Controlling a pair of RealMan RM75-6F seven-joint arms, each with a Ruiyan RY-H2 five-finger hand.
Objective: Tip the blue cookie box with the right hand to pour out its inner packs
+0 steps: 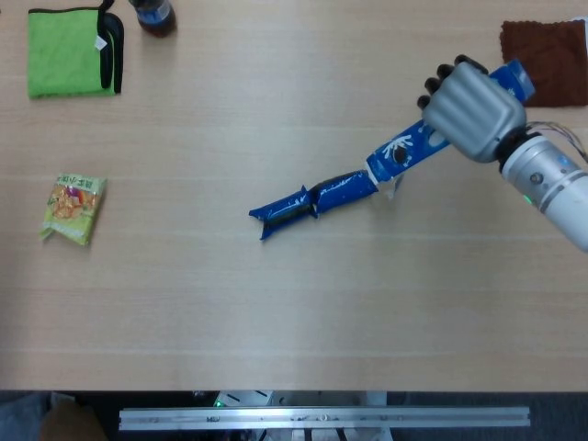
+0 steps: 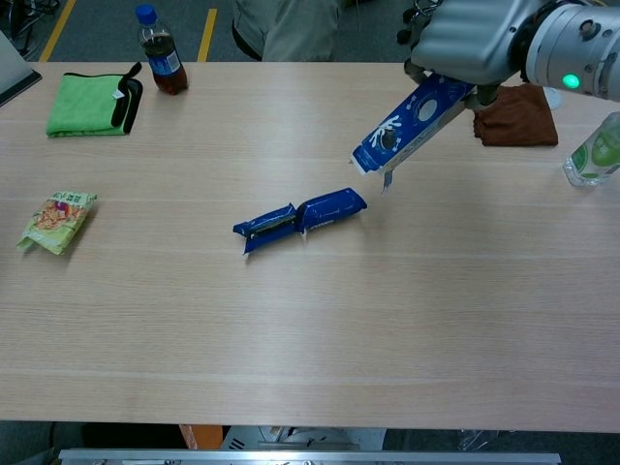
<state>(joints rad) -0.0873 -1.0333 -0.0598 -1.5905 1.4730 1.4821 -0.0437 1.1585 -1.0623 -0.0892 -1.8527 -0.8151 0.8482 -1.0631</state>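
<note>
My right hand [image 1: 470,110] [image 2: 467,39] grips the blue cookie box [image 1: 413,151] [image 2: 407,126] by its upper end, above the table at the right. The box tilts down to the left, open mouth lowest, lifted off the wood. Two dark blue inner packs lie end to end on the table just left of the mouth: one [image 1: 343,191] [image 2: 331,208] nearer the box, the other [image 1: 281,210] [image 2: 263,227] further left. Neither view shows my left hand.
A green cloth [image 1: 66,51] [image 2: 87,105] with a black strap and a cola bottle [image 2: 161,60] sit far left. A snack bag [image 1: 73,209] [image 2: 56,221] lies at the left. A brown cloth [image 1: 547,62] [image 2: 518,116] and a green-labelled bottle [image 2: 596,150] are at the right.
</note>
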